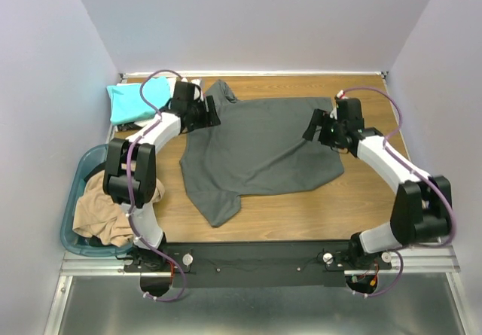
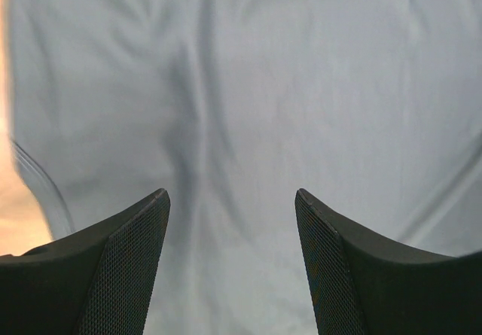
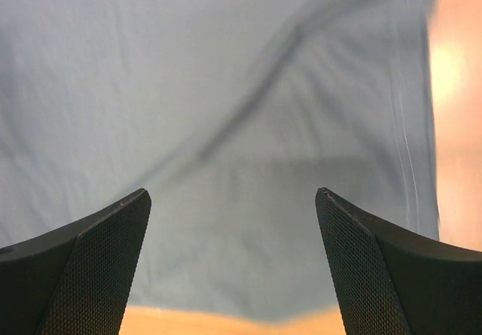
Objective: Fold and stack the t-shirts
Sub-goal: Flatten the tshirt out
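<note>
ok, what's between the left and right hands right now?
Only the dark grey t-shirt, spread flat on the wooden table; the top view shows it spanning the stretch from left hand to right hand.

From high over the 6 o'clock edge, the fixed overhead camera looks down on the whole brown wooden tabletop [image 1: 361, 199], a large dark grey cloth t-shirt [image 1: 263, 150] spread at its centre. Each wrist camera peers down at close range past its own black mesh-faced fingers [image 2: 128, 275] onto that same shirt: the left near its 10 o'clock corner, the right at its 3 o'clock edge, bare wood alongside.
</note>
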